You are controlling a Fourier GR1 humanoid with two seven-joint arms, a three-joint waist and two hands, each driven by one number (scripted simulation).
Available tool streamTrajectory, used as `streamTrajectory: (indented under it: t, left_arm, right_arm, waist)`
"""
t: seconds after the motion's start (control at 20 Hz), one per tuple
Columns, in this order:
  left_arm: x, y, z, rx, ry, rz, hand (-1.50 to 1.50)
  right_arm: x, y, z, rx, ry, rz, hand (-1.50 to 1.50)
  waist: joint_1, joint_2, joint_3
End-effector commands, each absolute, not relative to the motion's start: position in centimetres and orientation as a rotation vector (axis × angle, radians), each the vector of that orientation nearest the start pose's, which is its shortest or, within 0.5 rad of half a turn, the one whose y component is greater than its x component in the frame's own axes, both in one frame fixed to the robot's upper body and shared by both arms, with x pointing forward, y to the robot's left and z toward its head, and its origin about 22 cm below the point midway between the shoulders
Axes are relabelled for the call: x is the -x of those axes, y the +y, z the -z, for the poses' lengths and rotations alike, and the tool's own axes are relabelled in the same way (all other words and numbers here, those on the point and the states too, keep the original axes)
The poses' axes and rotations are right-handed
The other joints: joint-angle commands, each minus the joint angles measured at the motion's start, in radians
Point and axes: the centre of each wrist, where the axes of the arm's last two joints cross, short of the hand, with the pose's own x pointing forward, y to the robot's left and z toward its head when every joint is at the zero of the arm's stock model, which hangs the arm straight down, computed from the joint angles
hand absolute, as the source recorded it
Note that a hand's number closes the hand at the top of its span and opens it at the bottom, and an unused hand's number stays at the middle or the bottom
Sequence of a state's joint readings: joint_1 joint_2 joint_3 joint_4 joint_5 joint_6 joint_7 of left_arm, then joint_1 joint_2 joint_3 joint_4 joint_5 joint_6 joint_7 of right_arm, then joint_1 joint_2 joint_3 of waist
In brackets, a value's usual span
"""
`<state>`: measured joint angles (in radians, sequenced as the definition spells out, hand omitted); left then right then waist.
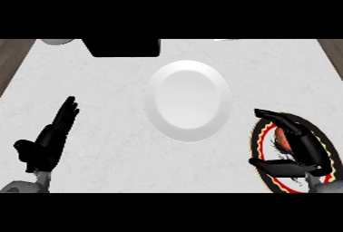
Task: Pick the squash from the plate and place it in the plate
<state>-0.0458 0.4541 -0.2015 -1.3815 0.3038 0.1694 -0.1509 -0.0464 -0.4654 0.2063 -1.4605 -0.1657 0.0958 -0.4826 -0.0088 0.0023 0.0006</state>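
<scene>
white marble-look counter (pixel 100 81) w/ faint grey speckle, matte, fills most of the view; strips of brown wood-grain floor (pixel 10 59) show at far left & right edges.

centre: plain white plate (pixel 188 100), smooth & glossy, oval-looking from this angle, shallow well w/ a soft raised rim. nothing on it.

lower right: dark plate (pixel 327 140), black w/ a red and gold band round the rim, partly covered by the right hand (pixel 305 149). the squash (pixel 284 139) is at this dark plate, only a small orange-red rounded patch visible between thumb & fingers, w/ some thin dark wispy marks just beside it. right hand is black, smooth, hard-looking; fingers curved over the top of the squash, thumb apart on the near side, so it's open above it, not cupped round it. can't tell if the squash is lifted off the plate or resting on it.

lower left: left hand (pixel 47 145), black, resting on its side near the left edge, fingers straight & together pointing up-view, thumb out to the side, holding nothing. grey forearm end just below it.

top edge: flat black boxy object (pixel 125 46), matte, cut off by the frame; a pale rounded thing (pixel 57 41) at its left, mostly out of view, can't tell what it is.
</scene>
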Motion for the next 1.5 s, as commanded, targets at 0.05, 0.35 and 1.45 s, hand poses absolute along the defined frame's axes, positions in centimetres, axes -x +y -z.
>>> streamTrajectory:
  t: [0.05,0.35,1.45]
  left_arm:
    - [-23.0,30.3,2.3,-0.153,-1.519,0.134,0.00]
    - [-25.1,30.9,2.5,-0.148,-1.513,0.138,0.00]
    - [-24.9,31.1,3.5,-0.146,-1.509,0.142,0.00]
  right_arm:
    - [-21.9,-34.6,1.0,0.060,-1.940,-0.528,-1.50]
    - [-20.9,-39.2,-3.6,0.227,-1.922,-0.548,-1.50]
    - [-23.5,-39.1,-6.5,0.514,-1.258,-1.119,-1.50]
  waist:
    - [0.006,-0.004,0.000]
    - [-0.005,-0.004,-0.001]
    - [0.011,-0.001,-0.001]
